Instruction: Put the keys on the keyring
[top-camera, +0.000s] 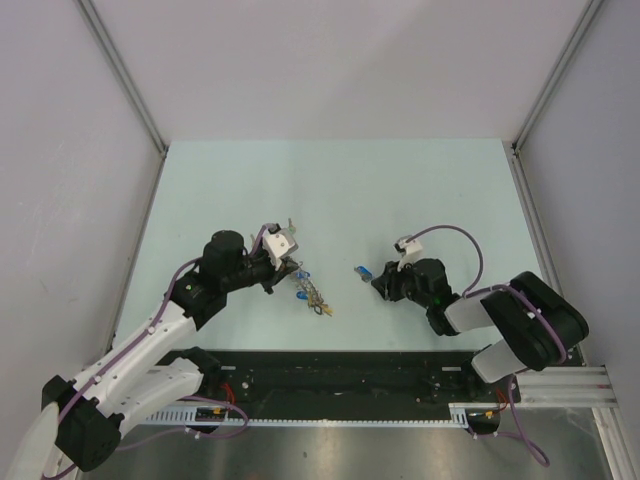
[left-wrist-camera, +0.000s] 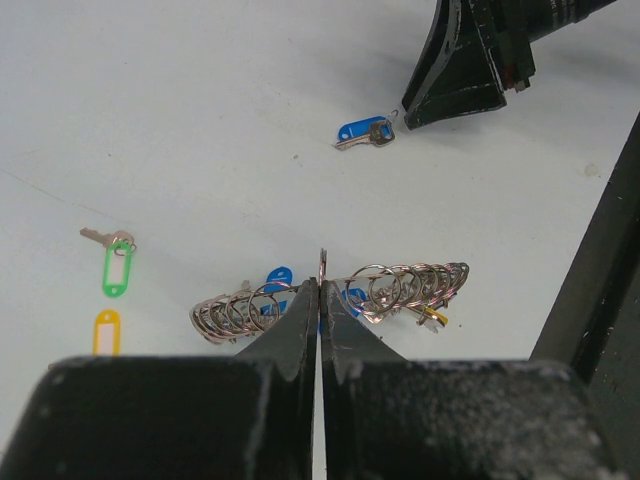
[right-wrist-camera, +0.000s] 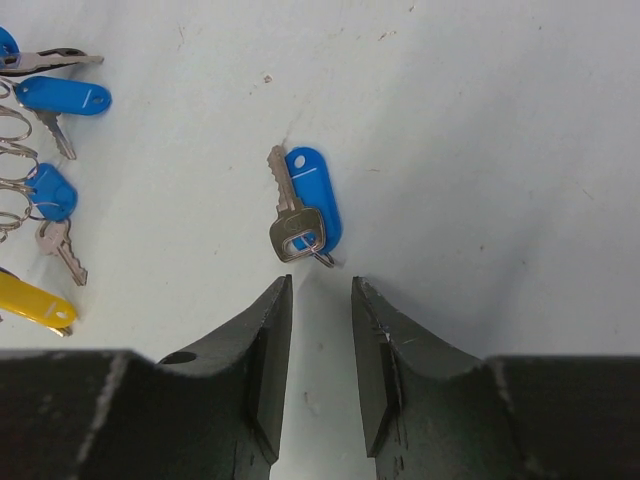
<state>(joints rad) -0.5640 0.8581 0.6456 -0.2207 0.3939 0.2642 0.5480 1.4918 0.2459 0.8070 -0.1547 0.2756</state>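
My worktop (top-camera: 400, 190) is a pale, faintly green sheet, flecked with small dark specks. Just ahead of the tips of my right pincer (right-wrist-camera: 320, 300) lies the blue-tagged key (right-wrist-camera: 305, 205), flat, its silver blade alongside the tag and pointing away from the pincer. At the tips of my left pincer (left-wrist-camera: 321, 300) sits the keyring (left-wrist-camera: 400, 288), its small split rings and blue and yellow tags spread on the surface to either side. I can't quite make out whether the big ring itself lies flat or stands on edge. Well off to the left in that pincer's wrist view lie the green-tagged key (left-wrist-camera: 117, 262) and, nearer the wrist, an orange tag (left-wrist-camera: 106, 331), close together but not touching.
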